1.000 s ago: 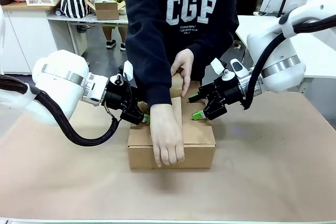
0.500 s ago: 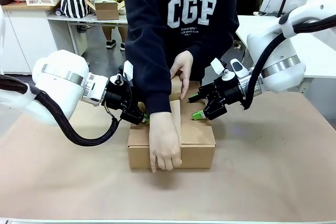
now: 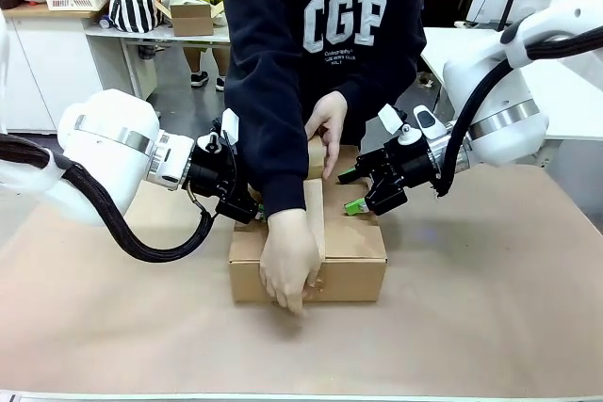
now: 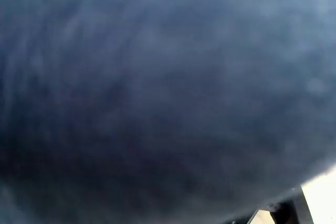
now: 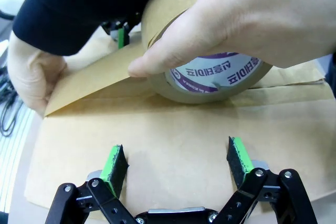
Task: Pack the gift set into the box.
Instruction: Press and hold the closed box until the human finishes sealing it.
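The right gripper stands wide open, its green pads spread apart just above the top of the box and gripping nothing; whether they touch the cardboard cannot be told. In the front view this gripper hangs over the box's far right corner. The left gripper sits at the box's far left corner, its fingers partly hidden behind the person's dark blue sleeve, so how far they are open cannot be told; the same cloth lies close against the left wrist camera.

Between the grippers, the far hand holds a brown packing tape roll on the top of the box. A strip of tape runs from it along the closed flaps to the near hand. The box rests at the middle of the table.

As a second ago, the near hand curls down over the box's near face. Both grippers have kept their places.
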